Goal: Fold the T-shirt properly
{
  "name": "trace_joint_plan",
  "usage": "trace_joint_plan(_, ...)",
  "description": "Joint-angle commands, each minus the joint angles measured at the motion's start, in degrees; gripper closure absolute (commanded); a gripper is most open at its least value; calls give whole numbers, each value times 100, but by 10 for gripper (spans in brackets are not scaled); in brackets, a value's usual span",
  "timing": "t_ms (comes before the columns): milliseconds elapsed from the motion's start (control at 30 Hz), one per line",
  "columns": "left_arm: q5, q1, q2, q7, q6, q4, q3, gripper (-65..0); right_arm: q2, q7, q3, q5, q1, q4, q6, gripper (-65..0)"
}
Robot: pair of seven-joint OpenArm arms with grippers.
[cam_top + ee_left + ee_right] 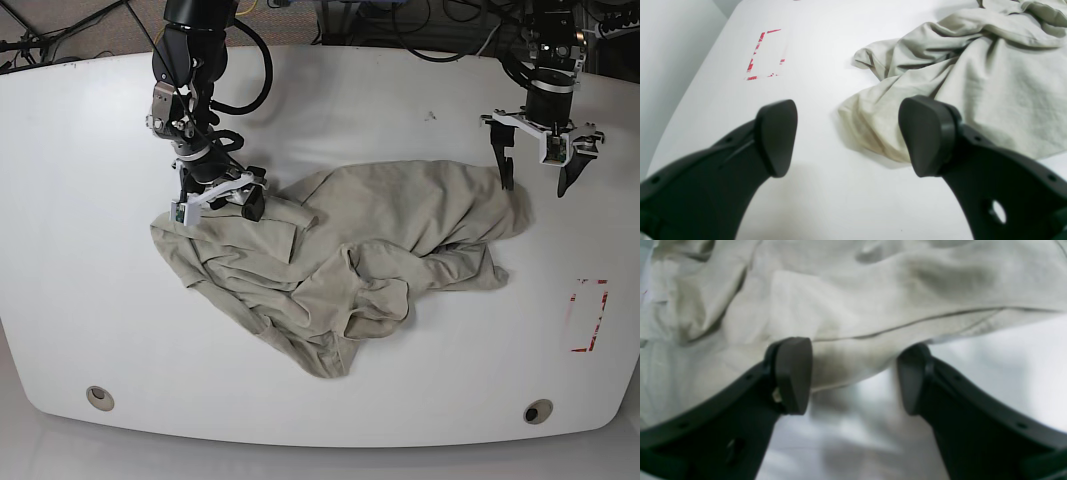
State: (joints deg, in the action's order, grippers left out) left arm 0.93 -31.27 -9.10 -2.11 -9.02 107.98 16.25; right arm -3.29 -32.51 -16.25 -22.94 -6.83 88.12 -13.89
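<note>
The T-shirt (350, 250) lies crumpled in a khaki-beige heap in the middle of the white table (80, 280). My right gripper (215, 205) stands at the heap's upper left corner. In the right wrist view that gripper (853, 376) is open, and a hemmed edge of the T-shirt (846, 306) runs between its black fingers (793, 375) without being pinched. My left gripper (535, 175) hovers open over the shirt's upper right edge. In the left wrist view the left gripper (851, 140) is open, and a fold of the T-shirt (990, 76) reaches under its right finger (927, 136).
A rectangle of red tape marks (588, 315) sits on the table near its right edge, also visible as red marks (765, 55) in the left wrist view. Two round holes (99, 398) (537, 411) are near the front edge. Cables (400, 30) hang behind the table.
</note>
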Motion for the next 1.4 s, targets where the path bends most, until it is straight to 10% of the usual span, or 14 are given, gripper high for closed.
trace_joint_plan(0, 16, -1, -48, 168, 34, 104, 38, -477, 63, -5, -19, 25, 41, -5, 39, -373)
trace_joint_plan(633, 27, 16, -32, 191, 31, 177, 25, -479, 75, -410, 101, 38, -149, 561, -3, -61)
trace_joint_plan(1367, 43, -7, -47, 160, 32, 139, 0, -484, 96, -560, 257, 77, -1028, 1943, 4, 0)
